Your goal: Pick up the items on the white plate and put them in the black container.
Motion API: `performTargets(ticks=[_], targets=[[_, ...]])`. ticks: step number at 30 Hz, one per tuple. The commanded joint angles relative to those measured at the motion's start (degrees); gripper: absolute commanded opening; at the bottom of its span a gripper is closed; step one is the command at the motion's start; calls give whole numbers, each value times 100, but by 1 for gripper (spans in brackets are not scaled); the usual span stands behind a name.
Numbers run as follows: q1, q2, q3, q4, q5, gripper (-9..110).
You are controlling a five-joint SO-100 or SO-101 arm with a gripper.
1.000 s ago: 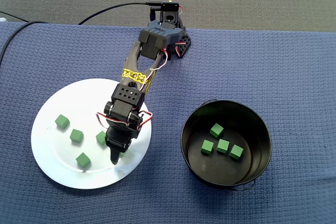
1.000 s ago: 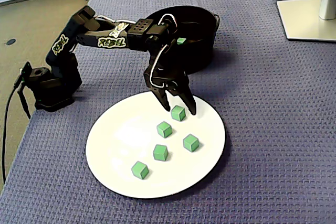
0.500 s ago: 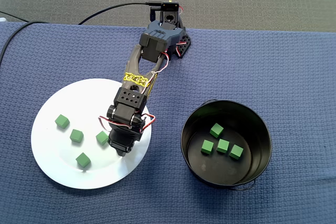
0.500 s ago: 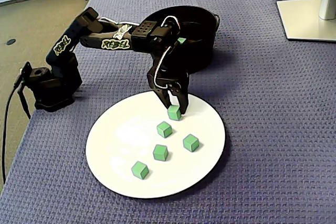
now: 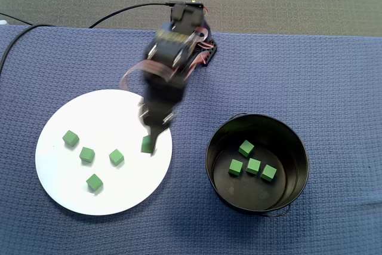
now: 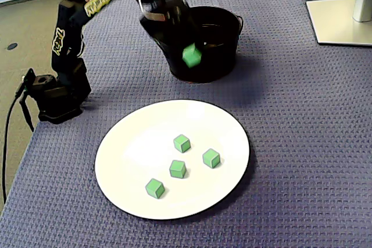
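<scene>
My gripper (image 5: 149,141) (image 6: 187,56) is raised above the table, blurred by motion, and shut on a green cube (image 5: 147,144) (image 6: 191,56). In one fixed view it hangs over the edge of the white plate (image 5: 65,189) (image 6: 122,193), in the other in front of the black container (image 5: 298,183) (image 6: 224,62). Several green cubes lie on the plate, among them one (image 5: 116,157) (image 6: 182,143) nearest the gripper. Several more green cubes (image 5: 253,166) rest inside the container.
The arm's base (image 5: 194,34) (image 6: 52,94) stands at the edge of the blue cloth (image 5: 334,88) (image 6: 302,143). A cable (image 5: 119,11) runs off from the base. A white stand foot (image 6: 340,21) sits at one corner of the cloth.
The gripper closed on a green cube on the plate, then lifted it clear and swung up toward the container. The other cubes on the plate stayed put.
</scene>
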Motion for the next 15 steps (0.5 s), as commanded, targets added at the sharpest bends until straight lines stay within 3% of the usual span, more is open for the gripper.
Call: performTargets(ticks=[1, 7, 11, 15], targets=[[-1143, 1389, -281, -97, -879, 0], [-3094, 2417, 2769, -1327, -2224, 0], [-3445, 2435, 4913, -2470, -2399, 0], [-3560, 2136, 6003, -3252, -2092, 0]])
